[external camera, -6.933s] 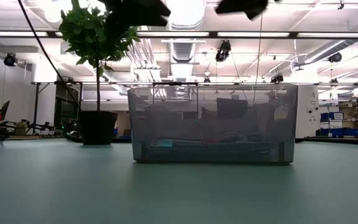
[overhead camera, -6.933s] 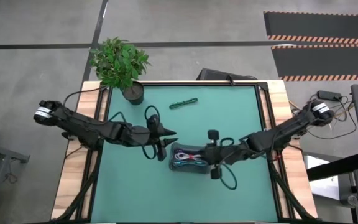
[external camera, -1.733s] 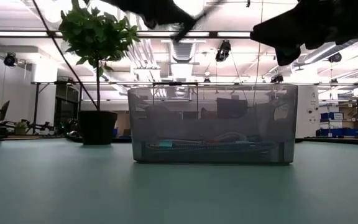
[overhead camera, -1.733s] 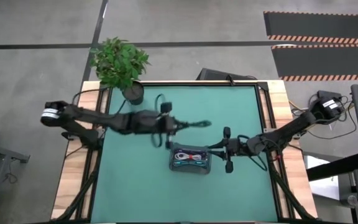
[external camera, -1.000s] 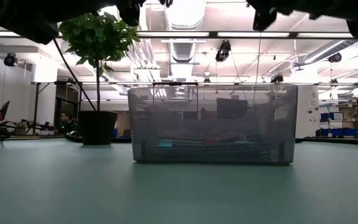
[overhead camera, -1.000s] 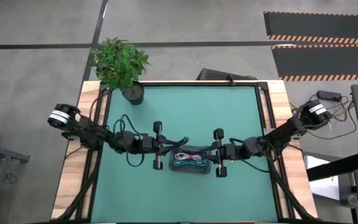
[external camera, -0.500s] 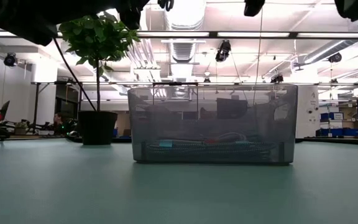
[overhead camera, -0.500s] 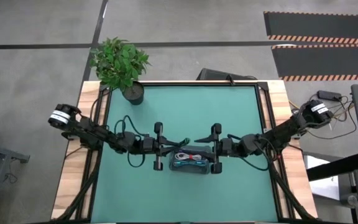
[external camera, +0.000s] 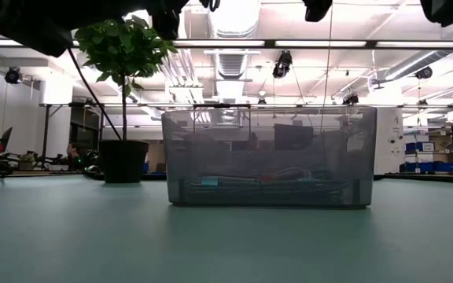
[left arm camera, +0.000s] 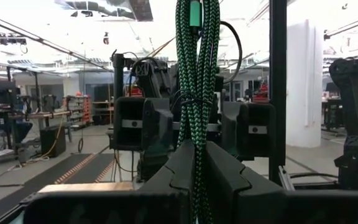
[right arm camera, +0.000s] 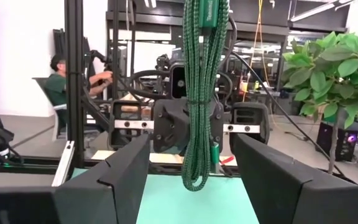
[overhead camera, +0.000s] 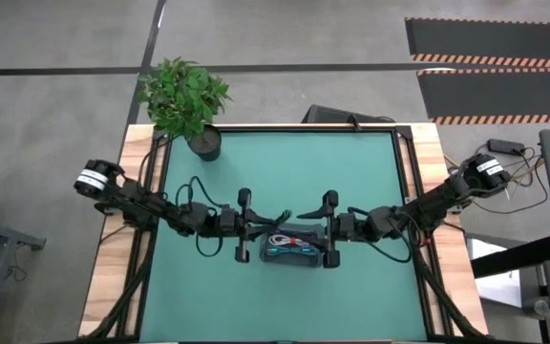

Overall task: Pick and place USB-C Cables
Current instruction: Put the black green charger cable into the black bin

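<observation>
From above, a teal-green desk with pale wooden side strips stands on a grey concrete floor; black mats edged in orange stripes lie beyond its far right corner. A leafy green potted plant sits at the far left corner. Near the middle front is the grey rounded rectangular tray, holding slim cable bundles in white-red, light blue and dark tones. The left gripper and right gripper face each other just above the tray's far edge, and the braided green USB-C cable bundle is held upright at the left gripper's fingertips.

From desk level, the translucent tray stands centred with the coloured cables flat on its bottom, the plant to its left, and a workshop hall with strip lights and ducts behind. Both arms are only dark shapes at the top edge.

The left wrist view shows the green bundle pinched between that arm's clenched jaws, with the opposing gripper directly behind it.

The right wrist view shows the same bundle hanging between that arm's released, wide-apart jaws without touching them. Only here is a person visible, seated in the background.
</observation>
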